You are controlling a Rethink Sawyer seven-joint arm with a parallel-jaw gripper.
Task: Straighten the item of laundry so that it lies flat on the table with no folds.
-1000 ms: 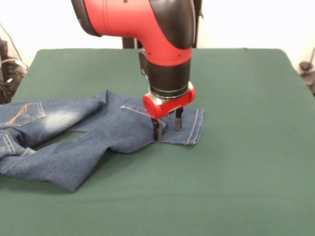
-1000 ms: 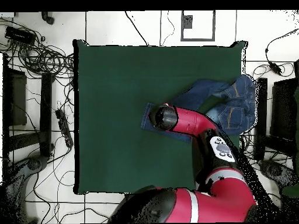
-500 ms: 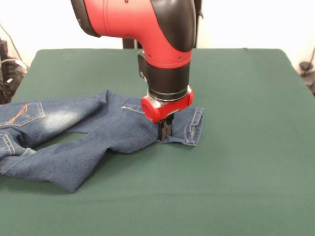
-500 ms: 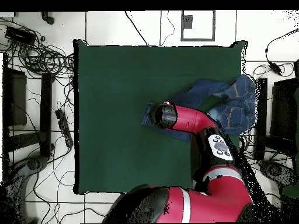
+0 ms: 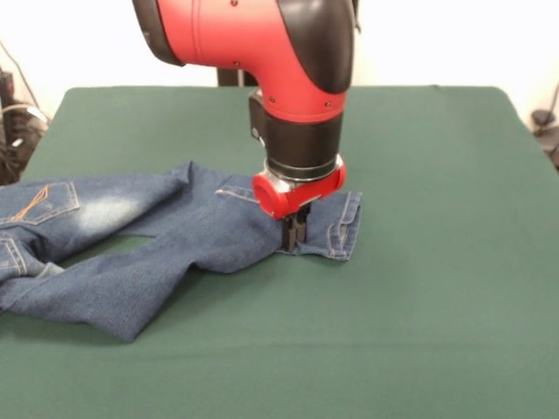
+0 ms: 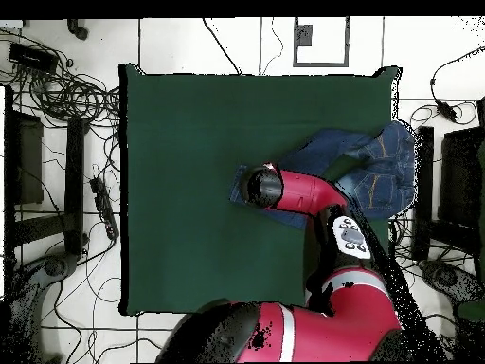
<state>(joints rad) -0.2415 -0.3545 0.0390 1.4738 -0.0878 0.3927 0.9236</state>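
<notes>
Right now the claw (image 5: pixel 295 230) pinches one leg hem of the rumpled, faded blue jeans (image 5: pixel 131 236)

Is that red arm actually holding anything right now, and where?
Yes: the gripper is pinched shut on the jeans, near the hem of one leg.

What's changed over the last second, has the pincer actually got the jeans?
The pincer, open a second ago over the leg cuff, has shut on the jeans near that cuff, bunching the hem slightly inward. The rest of the jeans lies as before, still crumpled at the table edge; nothing lifted yet.
</notes>
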